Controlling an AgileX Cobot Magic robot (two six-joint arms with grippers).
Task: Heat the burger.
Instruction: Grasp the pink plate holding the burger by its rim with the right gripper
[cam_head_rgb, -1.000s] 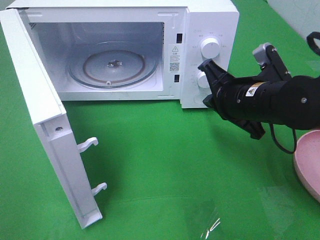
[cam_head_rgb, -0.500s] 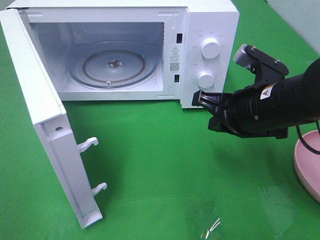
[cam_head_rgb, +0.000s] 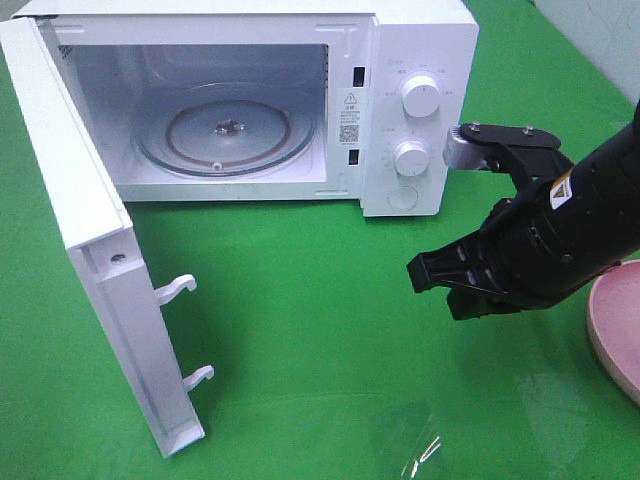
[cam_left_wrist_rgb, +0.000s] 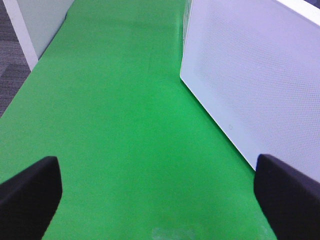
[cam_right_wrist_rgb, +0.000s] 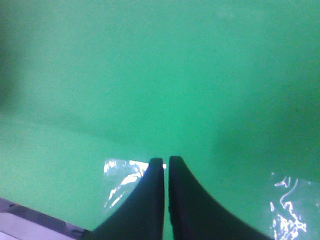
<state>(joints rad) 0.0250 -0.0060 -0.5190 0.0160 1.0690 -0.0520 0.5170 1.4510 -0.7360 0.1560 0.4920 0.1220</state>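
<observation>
The burger is out of view in every frame. The white microwave (cam_head_rgb: 420, 40) stands at the back with its door (cam_head_rgb: 85, 230) swung wide open to the left. Its glass turntable (cam_head_rgb: 228, 130) is bare. My right gripper (cam_head_rgb: 418, 273) hangs over the green cloth in front of the control knobs (cam_head_rgb: 419, 97), pointing down and to the left. Its fingers (cam_right_wrist_rgb: 150, 200) are pressed together with nothing between them. My left gripper (cam_left_wrist_rgb: 160, 195) is open above bare cloth, beside the outer face of the door (cam_left_wrist_rgb: 260, 85), and does not show in the high view.
A round pink plate (cam_head_rgb: 618, 335) sits at the right edge, partly cut off and partly behind my right arm. The door's two latch hooks (cam_head_rgb: 178, 290) jut out over the cloth. Green cloth (cam_head_rgb: 300, 330) covers the table.
My right arm has swung away from the microwave's knobs, down and toward the front, tipping its shut fingers toward the cloth. The left gripper looks unchanged.
</observation>
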